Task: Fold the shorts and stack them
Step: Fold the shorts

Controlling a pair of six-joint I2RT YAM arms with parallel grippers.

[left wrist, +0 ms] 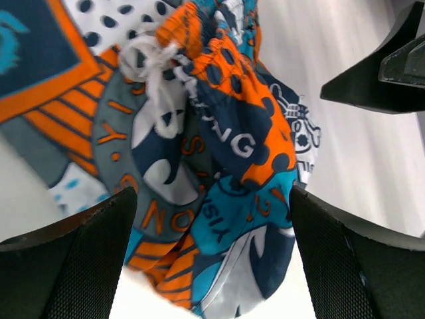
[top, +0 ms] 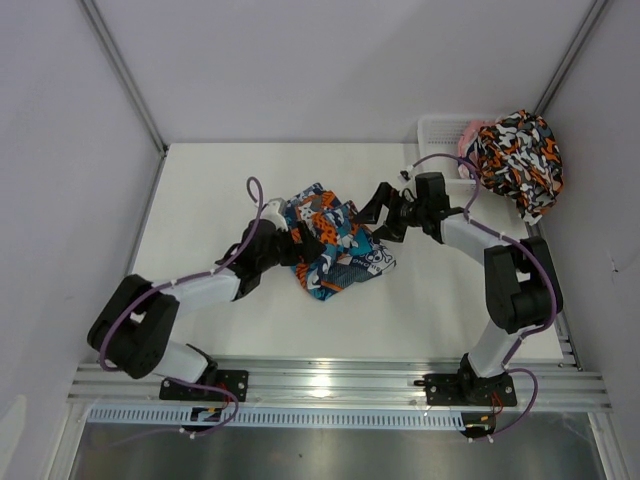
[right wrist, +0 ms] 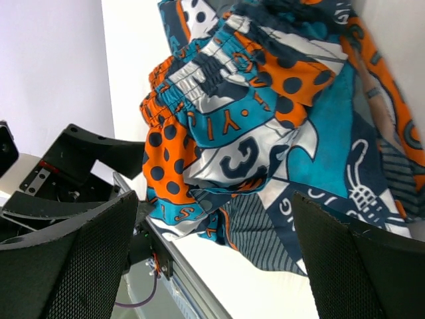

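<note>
The teal-blue, orange and white shorts (top: pixel 335 248) lie crumpled in a heap near the middle of the counter (top: pixel 200 190), between the two hands; the heap is not folded flat, and in the top view its left edge is hidden under the left hand (top: pixel 297 246); the wrist views show only parts of it, cut off by the frame edges, with a gathered waistband (right wrist: pixel 202 70) and a white drawstring knot (left wrist: pixel 149 56) on top; the printed letters and emblems are broken by the folds and I cannot read them whole. The second shorts (top: pixel 520 160), with orange, black, white and grey blotches, hang bunched over the right end of the white mesh basket (top: pixel 440 128) in the far right corner; they cover a large part of the basket, and something pink (top: pixel 467 137) shows beside them, too small to name. The left hand is spread wide, with both of its fingers (left wrist: pixel 73 259) over the left part of the heap; it grasps nothing, but whether the fingertips touch the cloth I cannot tell. The right hand (top: pixel 384 215) is also opened wide and holds nothing; it hovers just beside the far right edge of the heap; from its own camera the cloth appears between the two mesh-textured pads (right wrist: pixel 358 266) without any pinch.
</note>
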